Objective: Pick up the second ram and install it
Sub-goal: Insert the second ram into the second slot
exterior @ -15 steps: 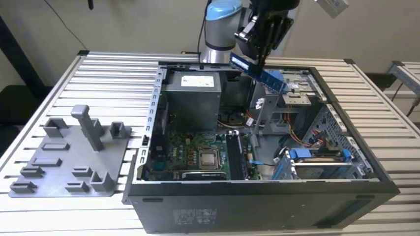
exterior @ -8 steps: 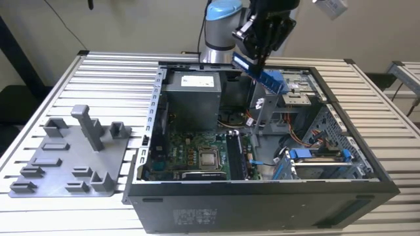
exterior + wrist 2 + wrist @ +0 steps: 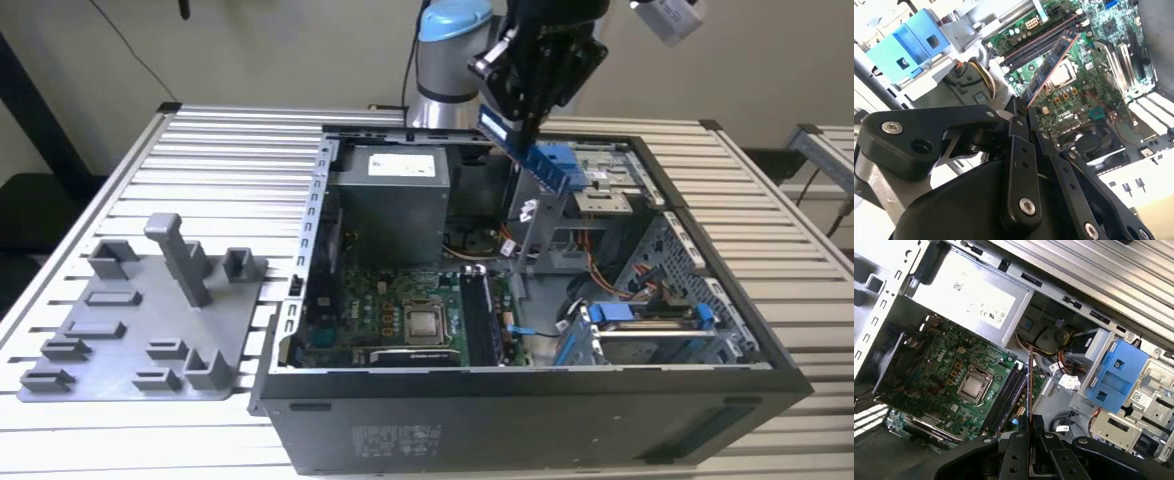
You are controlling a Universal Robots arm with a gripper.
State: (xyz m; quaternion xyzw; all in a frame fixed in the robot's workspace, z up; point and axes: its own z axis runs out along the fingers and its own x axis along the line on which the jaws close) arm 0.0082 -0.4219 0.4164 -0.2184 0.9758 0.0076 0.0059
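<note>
Black jointed tool [image 3: 1023, 109] is sitting nearest the lens, pinching the second ram [image 3: 1051, 65], a thin flat dark stick, near its middle. The stick is hanging tilted in open air, well above the green motherboard [image 3: 1079, 95] and its long black slots [image 3: 1039, 42], inside the open-topped grey case [image 3: 534, 420]. A blue plastic bracket [image 3: 558, 165] is standing just beside it on the exterior view's right. A ribbed metal desk [image 3: 227, 140] is carrying the case.
</note>
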